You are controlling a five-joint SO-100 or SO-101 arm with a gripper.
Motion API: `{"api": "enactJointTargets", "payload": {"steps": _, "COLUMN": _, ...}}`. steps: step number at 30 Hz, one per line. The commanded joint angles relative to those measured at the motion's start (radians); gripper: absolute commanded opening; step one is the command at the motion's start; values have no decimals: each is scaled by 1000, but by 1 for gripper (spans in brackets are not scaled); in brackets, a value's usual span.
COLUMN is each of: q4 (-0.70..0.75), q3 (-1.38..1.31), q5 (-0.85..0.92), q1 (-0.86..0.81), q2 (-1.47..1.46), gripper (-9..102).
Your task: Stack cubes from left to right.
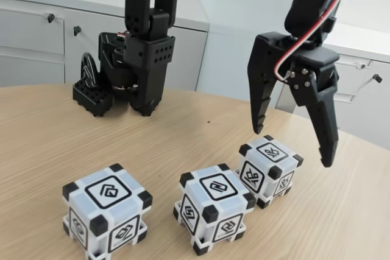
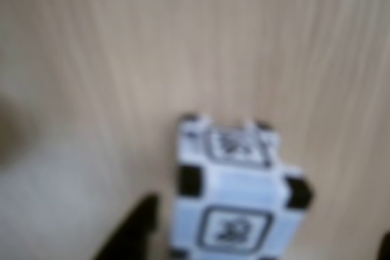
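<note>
- No letters, numbers or brand names readable in either view.
- Only signs: black-framed square glyphs on the white cube faces, abstract, not legible as characters.
- Left cube (image 1: 107,215), fixed view: top face carries an angular folded-loop glyph; the two visible side faces carry glyphs of like kind.
- Middle cube (image 1: 214,209), fixed view: top face carries a diamond-shaped glyph with a diagonal stroke; side faces carry similar marks.
- Right cube (image 1: 269,169), fixed view: top face carries a crossed, angular glyph; side faces also marked.
- Wrist view: one cube (image 2: 234,193) shows two framed glyphs, too blurred to make out their shapes.
</note>
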State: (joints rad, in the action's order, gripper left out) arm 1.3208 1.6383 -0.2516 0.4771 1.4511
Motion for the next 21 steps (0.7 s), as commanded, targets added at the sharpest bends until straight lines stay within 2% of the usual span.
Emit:
{"api": "enactJointTargets", "payload": {"steps": 1, "q4": -9, "q3": -14, "q5": -20, "q1": -5, "q2": -35, "gripper": 38}}
{"api": "enactJointTargets", "payload": {"steps": 8, "q4": -9, "q3": -28, "q5": 6, "q1": -5, "q2": -202, "gripper": 37}}
{"api": "enactJointTargets", "payload": {"steps": 21, "q4": 6, "q3": -28, "q5": -28, "q1": -6, "q2": -195, "gripper": 31}}
